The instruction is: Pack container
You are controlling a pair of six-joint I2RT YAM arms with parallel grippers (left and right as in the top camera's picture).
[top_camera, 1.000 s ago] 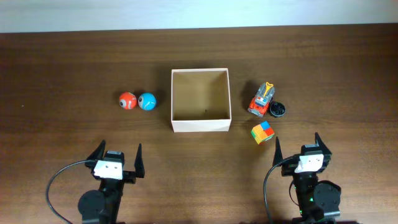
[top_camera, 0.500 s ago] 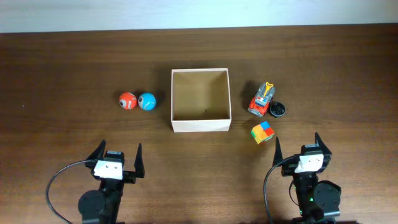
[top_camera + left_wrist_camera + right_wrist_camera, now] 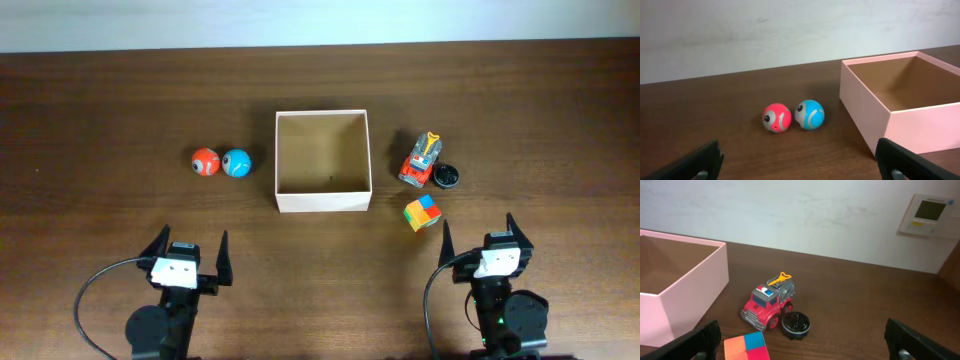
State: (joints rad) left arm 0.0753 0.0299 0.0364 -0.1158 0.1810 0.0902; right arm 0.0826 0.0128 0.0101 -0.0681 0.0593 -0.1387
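Container (image 3: pixel 323 201) mid table. Red ball (image 3: pixel 205 161) & blue ball (image 3: pixel 237 162) side by side, left of it; fire truck (image 3: pixel 421 159), black cap (image 3: pixel 446 176), colour cube (image 3: pixel 422 212) right. L gripper (image 3: pixel 190 240), R gripper (image 3: pixel 478 228) near edge, both spread wide.

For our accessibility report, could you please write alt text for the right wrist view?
A red toy fire truck with a yellow ladder stands on the dark wooden table, a black round disc close beside it and a multicoloured plastic cube nearer the camera. An open pale cardboard box with a brown inside sits to their left.
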